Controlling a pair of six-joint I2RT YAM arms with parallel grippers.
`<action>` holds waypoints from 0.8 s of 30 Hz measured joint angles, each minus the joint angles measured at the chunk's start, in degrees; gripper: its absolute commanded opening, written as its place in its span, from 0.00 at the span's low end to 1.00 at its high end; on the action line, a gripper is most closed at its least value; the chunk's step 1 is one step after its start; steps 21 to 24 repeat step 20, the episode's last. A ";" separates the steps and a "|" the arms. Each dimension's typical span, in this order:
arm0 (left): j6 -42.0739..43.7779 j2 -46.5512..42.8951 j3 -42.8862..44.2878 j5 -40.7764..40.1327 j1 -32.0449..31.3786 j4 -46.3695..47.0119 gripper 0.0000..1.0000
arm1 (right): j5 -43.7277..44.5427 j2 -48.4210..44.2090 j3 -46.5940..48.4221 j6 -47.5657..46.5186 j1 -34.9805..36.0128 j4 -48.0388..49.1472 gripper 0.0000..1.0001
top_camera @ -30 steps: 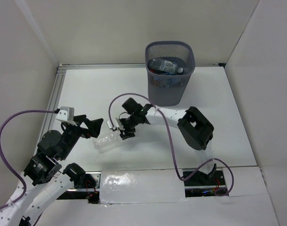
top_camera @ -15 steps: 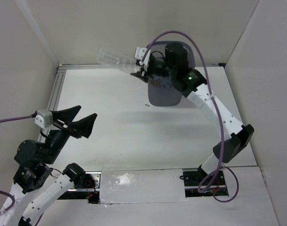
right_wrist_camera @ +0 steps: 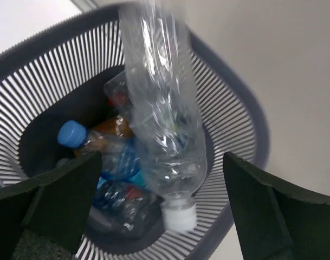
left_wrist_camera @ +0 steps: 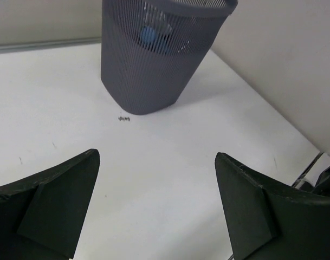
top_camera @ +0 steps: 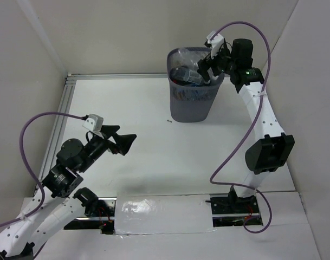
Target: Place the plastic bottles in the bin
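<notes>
Clear unlabelled plastic bottle (right_wrist_camera: pixel 165 124), white cap downward, shows blurred between the right hand's (right_wrist_camera: pixel 162 157) wide-spread fingers, touching neither. Below the hand stands the dark grey mesh bin (right_wrist_camera: pixel 230 119), other bottles (right_wrist_camera: pixel 121 162) inside. That arm stretches far forward. The left hand (left_wrist_camera: pixel 156 157), open and empty, hovers over the white tabletop (top_camera: pixel 154 108).

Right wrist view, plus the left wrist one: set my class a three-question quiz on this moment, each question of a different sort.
1. True or false: the right fingers are clamped on the clear bottle above the bin.
2. The clear bottle's cap is: A blue, B white, C red.
3. Fill in: the left fingers stand open and hold ___.
Key: 1 false, they stand apart from it on both sides; 2 B; 3 nothing.
</notes>
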 measured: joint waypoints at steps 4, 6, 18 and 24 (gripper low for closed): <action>-0.22 2.73 -0.46 1.05 0.00 0.52 1.00 | -3.04 0.48 0.48 1.44 -1.81 -2.67 1.00; -0.17 3.85 -0.44 1.51 0.00 0.98 1.00 | -3.39 0.48 2.62 3.52 -1.84 -3.91 1.00; -0.37 12.22 0.59 4.02 0.00 3.98 1.00 | 24.85 -22.25 -8.09 16.63 -1.40 -9.60 1.00; -0.39 13.44 0.59 4.24 0.00 4.98 1.00 | 27.39 -30.36 -17.46 17.09 -1.36 -10.51 1.00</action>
